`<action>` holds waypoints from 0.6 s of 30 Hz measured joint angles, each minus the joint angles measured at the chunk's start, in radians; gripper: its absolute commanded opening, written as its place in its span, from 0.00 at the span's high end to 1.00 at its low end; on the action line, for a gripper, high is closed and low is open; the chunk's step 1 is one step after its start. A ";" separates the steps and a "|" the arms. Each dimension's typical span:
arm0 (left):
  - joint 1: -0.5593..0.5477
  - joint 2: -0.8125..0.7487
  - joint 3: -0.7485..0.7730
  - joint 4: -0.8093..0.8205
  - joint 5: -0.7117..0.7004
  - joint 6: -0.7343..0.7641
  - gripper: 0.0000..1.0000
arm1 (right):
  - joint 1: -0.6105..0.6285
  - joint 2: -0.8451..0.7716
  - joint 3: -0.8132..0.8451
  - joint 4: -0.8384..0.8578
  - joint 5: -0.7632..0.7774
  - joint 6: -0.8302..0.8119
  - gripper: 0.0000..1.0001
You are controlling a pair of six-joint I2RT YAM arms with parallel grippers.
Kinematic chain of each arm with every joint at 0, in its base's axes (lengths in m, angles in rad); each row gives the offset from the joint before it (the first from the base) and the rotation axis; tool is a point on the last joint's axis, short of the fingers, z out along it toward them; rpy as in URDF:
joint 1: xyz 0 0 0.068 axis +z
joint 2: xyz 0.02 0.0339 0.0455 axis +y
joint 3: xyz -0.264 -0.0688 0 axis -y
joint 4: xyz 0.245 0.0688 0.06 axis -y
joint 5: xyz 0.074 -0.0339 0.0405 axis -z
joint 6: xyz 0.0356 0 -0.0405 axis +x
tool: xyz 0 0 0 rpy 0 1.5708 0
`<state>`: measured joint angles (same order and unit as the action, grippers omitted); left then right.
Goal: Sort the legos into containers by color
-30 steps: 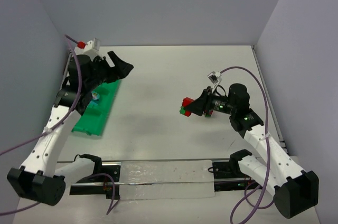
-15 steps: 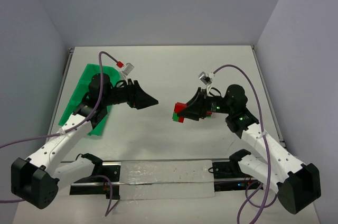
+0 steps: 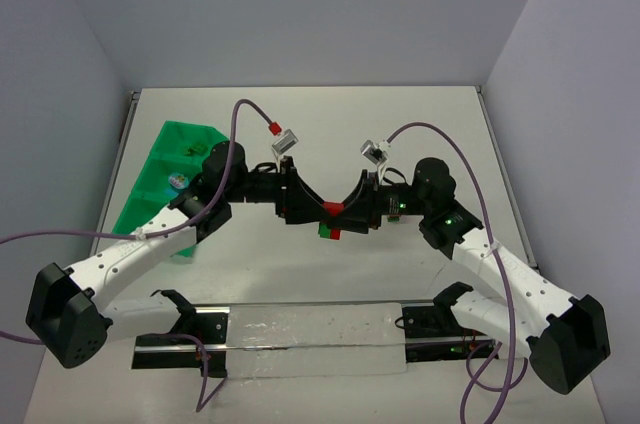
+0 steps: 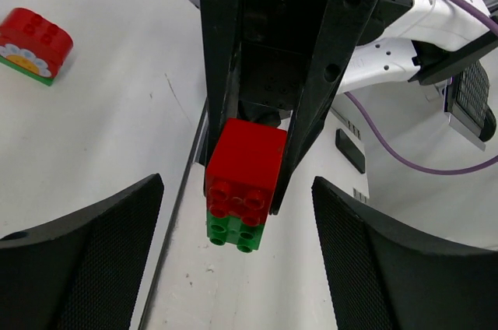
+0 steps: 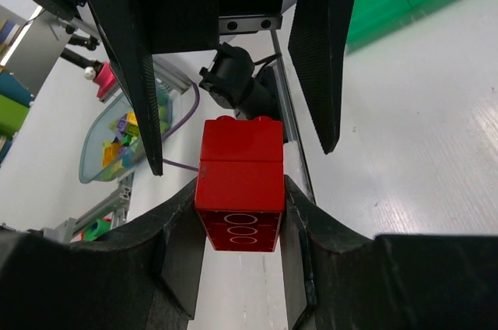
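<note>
Red plastic marks the middle of the overhead view: a red brick (image 3: 333,208) hangs above the pale worktop (image 3: 400,124), clamped at the tip of the right gripper (image 3: 345,212), with a green brick (image 3: 326,231) stuck beneath it; the left gripper (image 3: 312,206) meets it nose to nose from the other side, and the dark fingers overlap so much here that I cannot tell whether it touches the bricks; well to the left lies the long green tray (image 3: 158,149), its near end hidden behind the left arm, with something small and bluish (image 3: 177,182) in one compartment, too tiny to name.

From the left wrist it is plainer; the right gripper's two black fingers press on opposite sides of the red brick, the green brick directly under it, both with studs toward the camera; the left gripper's own fingers (image 4: 78,260) stand wide apart at the bottom corners, clear of both bricks; a second red brick (image 4: 33,38) on a green base lies on the worktop at the upper left.

From the right wrist, the red brick fills the gap between the right gripper's fingers, squeezed on both sides; a seam crosses it, so it may be two red pieces; the green brick is out of sight; the left gripper's fingers loom above on either side, apart and not touching; a corner of the tray is cut off at the upper right; a clear bin (image 5: 124,143) of mixed bricks sits blurred at the left, partly behind a finger.
</note>
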<state>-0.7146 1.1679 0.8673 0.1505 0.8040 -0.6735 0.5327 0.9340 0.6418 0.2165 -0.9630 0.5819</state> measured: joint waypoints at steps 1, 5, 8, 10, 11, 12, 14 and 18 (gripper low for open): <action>-0.004 0.003 0.003 0.000 0.000 0.003 0.22 | 0.000 0.000 0.001 -0.002 0.001 -0.002 0.89; -0.012 0.015 0.017 -0.001 0.000 0.008 0.44 | 0.002 0.000 0.006 -0.011 0.003 -0.005 0.89; -0.014 0.021 0.027 -0.002 0.000 0.013 0.74 | 0.002 0.000 0.007 -0.017 0.006 -0.008 0.88; -0.015 0.021 0.030 -0.004 0.004 0.021 0.90 | 0.002 0.000 0.007 -0.021 0.005 -0.007 0.88; -0.016 0.021 0.033 -0.006 0.004 0.023 0.99 | 0.002 0.000 0.008 -0.021 0.005 -0.007 0.86; -0.016 0.021 0.033 -0.008 0.004 0.024 1.00 | 0.002 0.000 0.008 -0.021 0.005 -0.008 0.85; -0.016 0.021 0.034 -0.013 0.000 0.027 1.00 | 0.002 0.000 0.008 -0.023 0.005 -0.008 0.80; -0.019 0.013 0.035 -0.037 -0.034 0.032 1.00 | 0.002 0.000 0.008 -0.038 0.017 -0.019 0.79</action>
<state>-0.7334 1.1805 0.9020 0.1136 0.7698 -0.6418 0.5343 0.9340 0.6495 0.1780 -0.9455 0.5629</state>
